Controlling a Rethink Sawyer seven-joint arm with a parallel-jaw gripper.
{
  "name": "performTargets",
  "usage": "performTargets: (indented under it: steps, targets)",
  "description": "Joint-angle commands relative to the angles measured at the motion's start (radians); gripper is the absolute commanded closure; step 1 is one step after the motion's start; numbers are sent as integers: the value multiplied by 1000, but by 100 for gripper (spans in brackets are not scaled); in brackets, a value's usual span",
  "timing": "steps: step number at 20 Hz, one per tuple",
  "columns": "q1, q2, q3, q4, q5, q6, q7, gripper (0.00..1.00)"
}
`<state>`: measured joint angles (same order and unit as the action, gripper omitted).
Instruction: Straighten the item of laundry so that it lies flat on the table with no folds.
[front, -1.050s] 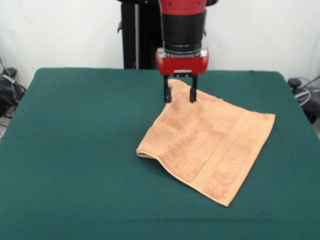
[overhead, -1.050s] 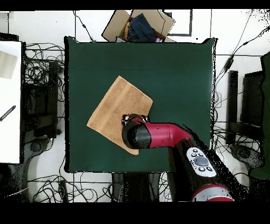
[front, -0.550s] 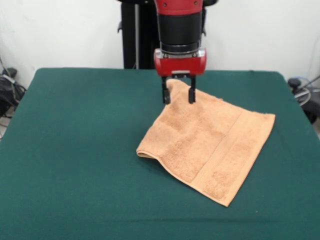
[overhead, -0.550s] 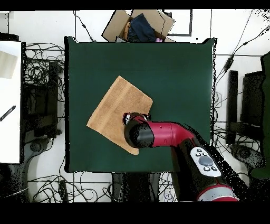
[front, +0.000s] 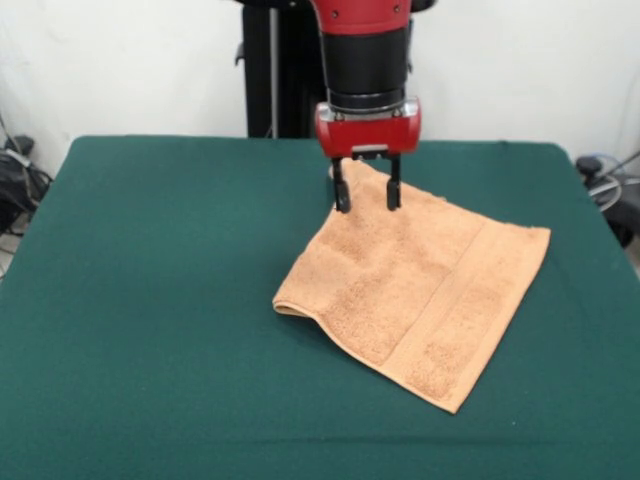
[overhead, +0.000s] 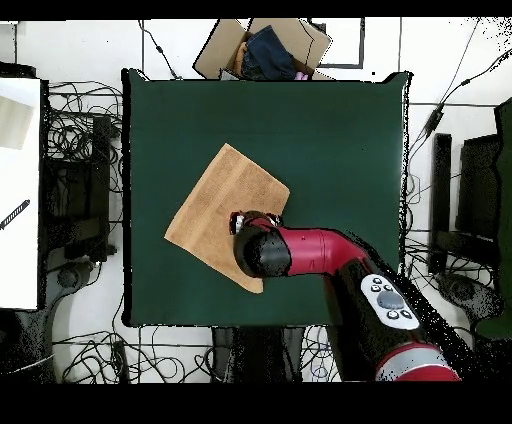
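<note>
Near the table's (front: 150, 300) middle the peach-orange towel (front: 420, 290) is spread cornerwise, its left edge doubled under in a fold. Above it hovers the gripper (front: 367, 195), fingers parted. Beyond the table edge an open cardboard box (overhead: 265, 47) is seen among floor cables (overhead: 85, 130).

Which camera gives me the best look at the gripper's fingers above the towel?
The front view: the gripper shows both black fingers apart, hovering above the towel. In the overhead view the red arm covers the fingers, showing only the towel.
</note>
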<state>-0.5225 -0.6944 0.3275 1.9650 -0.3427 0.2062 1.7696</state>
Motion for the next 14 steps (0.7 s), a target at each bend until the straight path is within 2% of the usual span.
performTargets:
  steps: [1, 14]
  targets:
    - [-38, 70, 94, -26, -35, -8, 23, 0]
    - [-99, 130, 153, -80, -48, 34, -26, 0]
